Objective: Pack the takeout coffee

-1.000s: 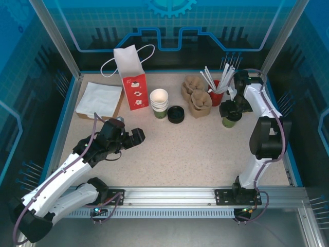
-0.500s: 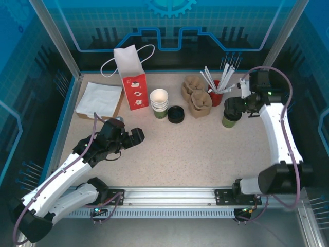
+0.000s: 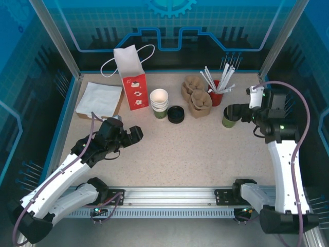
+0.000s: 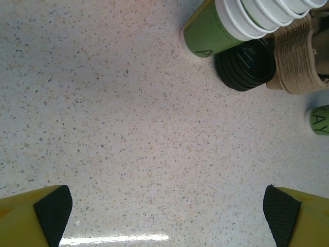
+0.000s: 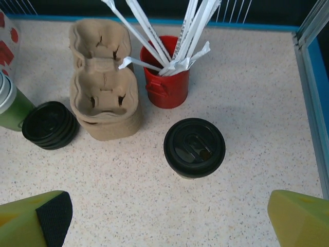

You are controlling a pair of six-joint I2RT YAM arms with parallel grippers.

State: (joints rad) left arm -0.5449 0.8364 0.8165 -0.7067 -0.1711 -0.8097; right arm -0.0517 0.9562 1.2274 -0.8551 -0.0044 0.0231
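Overhead, we see a speckled table (image 3: 195, 154) w/ two arms at its near edge. Our landmark is the red cup (image 5: 167, 85) holding white straws (image 5: 169, 31), toward the far right of the table.

The coffee (image 5: 194, 147), an olive cup capped in black, stands upright on the near side of the red cup, a bit to its right; close to it, not touching.

Right gripper (image 3: 234, 111): near-right of the red cup, high above the table, well short of the coffee. Its jaws are spread wide and grasp nothing. From its wrist cam we see the coffee ahead, approx centred between the two fingers and apart from both.

Left gripper (image 3: 134, 135): well left of the red cup and nearer the arm bases, over bare table. Jaws spread wide, nothing held.

Going left from the red cup:
- brown pulp carriers (image 3: 198, 98), stacked, just beside it
- black lids (image 3: 176, 114), a short stack, past the carriers
- cup stack (image 3: 159, 103), white rims, olive sides
- red and white bag (image 3: 134, 85) w/ white handles, upright
- white napkins (image 3: 98, 99), farthest left
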